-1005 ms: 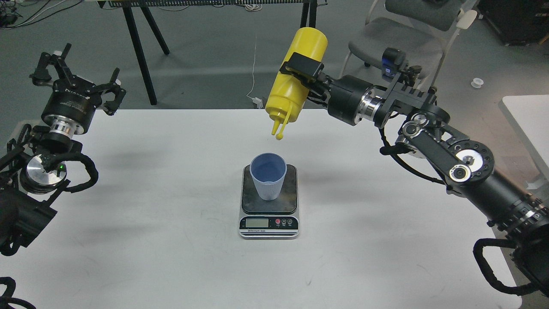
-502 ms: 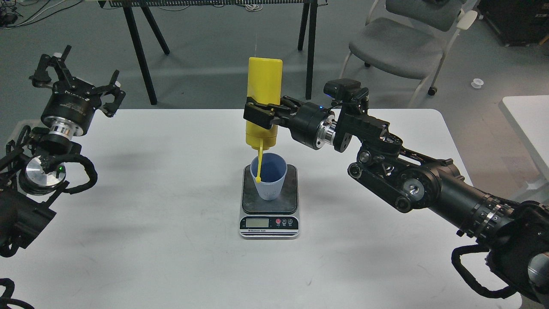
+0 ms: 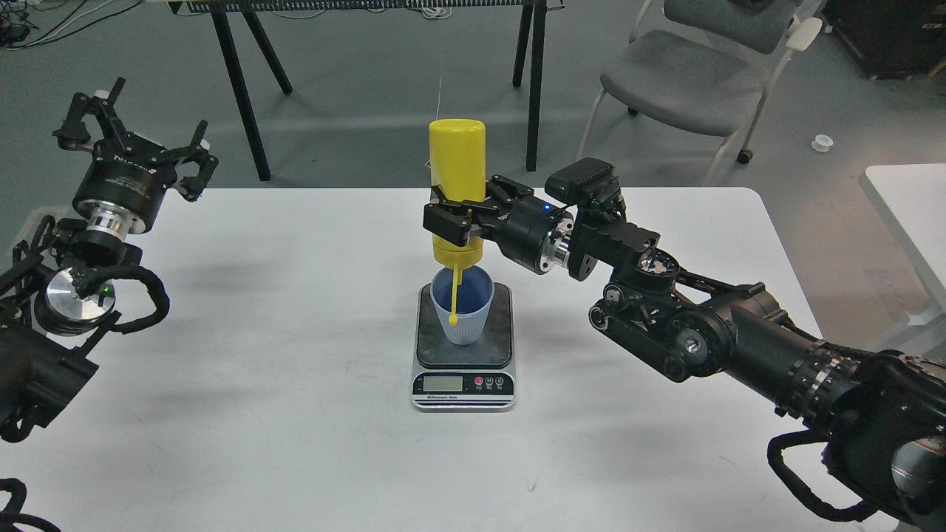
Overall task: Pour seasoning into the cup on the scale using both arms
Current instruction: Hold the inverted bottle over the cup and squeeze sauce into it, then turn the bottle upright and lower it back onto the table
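My right gripper (image 3: 452, 220) is shut on the yellow seasoning bottle (image 3: 457, 166) and holds it upside down, upright, directly over the light-blue cup (image 3: 464, 310). The bottle's lower end sits just above the cup's rim, and its yellow cap strap (image 3: 454, 299) hangs down in front of the cup. The cup stands on the dark plate of the scale (image 3: 463, 380) at the table's middle. My left gripper (image 3: 137, 140) is open and empty, raised at the far left edge of the table, well away from the cup.
The white table (image 3: 295, 414) carries only the scale and cup. Black stand legs (image 3: 244, 96) and a grey chair (image 3: 687, 74) stand on the floor behind the table. A second white table edge (image 3: 909, 207) shows at the right.
My right arm swung the bottle left and down from a tilted pose high above the table to an inverted pose over the cup, then lowered it slightly. The left arm stayed still.
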Tool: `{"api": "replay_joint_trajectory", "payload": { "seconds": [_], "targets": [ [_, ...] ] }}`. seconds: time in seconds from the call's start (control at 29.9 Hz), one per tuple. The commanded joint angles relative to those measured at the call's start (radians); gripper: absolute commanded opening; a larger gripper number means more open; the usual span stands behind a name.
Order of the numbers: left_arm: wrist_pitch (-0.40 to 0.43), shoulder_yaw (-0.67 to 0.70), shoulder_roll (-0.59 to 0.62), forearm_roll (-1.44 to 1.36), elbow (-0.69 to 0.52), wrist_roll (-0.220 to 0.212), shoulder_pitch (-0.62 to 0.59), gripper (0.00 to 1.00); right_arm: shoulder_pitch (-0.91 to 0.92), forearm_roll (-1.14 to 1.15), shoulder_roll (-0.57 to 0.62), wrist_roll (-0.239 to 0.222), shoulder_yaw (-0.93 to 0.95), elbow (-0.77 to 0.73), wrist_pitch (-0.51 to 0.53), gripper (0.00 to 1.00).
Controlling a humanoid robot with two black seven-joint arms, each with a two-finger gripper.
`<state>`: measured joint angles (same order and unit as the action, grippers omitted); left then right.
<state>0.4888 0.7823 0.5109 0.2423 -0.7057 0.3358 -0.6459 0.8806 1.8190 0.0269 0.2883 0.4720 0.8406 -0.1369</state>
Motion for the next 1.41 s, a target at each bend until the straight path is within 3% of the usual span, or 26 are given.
{"api": "replay_joint_trajectory", "payload": {
  "seconds": [0.0, 0.1, 0.33, 0.57, 0.7, 1.11, 1.37],
  "targets": [
    [0.0, 0.002, 0.003, 0.0, -0.001, 0.0, 0.0, 1.0, 0.008, -0.026, -0.002, -0.001, 0.014, 0.011, 0.002, 0.46],
    [0.0, 0.002, 0.006, 0.0, -0.002, 0.0, 0.0, 1.0, 0.012, -0.117, 0.024, 0.003, 0.031, 0.058, 0.022, 0.46],
    [0.0, 0.002, 0.006, 0.0, 0.0, -0.003, -0.001, 1.0, 0.011, -0.587, 0.247, 0.0, 0.056, 0.224, 0.117, 0.46],
    [0.0, -0.005, 0.004, 0.0, -0.002, -0.007, -0.001, 1.0, -0.006, -1.241, 0.424, -0.009, 0.057, 0.298, 0.227, 0.46],
    [0.0, -0.006, 0.008, 0.0, -0.001, -0.009, -0.003, 1.0, -0.041, -1.535, 0.478, -0.009, 0.068, 0.282, 0.358, 0.46],
    [0.0, -0.012, 0.024, -0.005, -0.009, -0.008, -0.001, 1.0, -0.446, -1.941, 0.464, -0.008, 0.312, 0.272, 0.626, 0.46],
    [0.0, -0.012, 0.021, -0.006, -0.018, -0.001, 0.011, 1.0, -0.649, -2.118, 0.371, -0.008, 0.448, 0.272, 0.626, 0.46]
  ]
}}
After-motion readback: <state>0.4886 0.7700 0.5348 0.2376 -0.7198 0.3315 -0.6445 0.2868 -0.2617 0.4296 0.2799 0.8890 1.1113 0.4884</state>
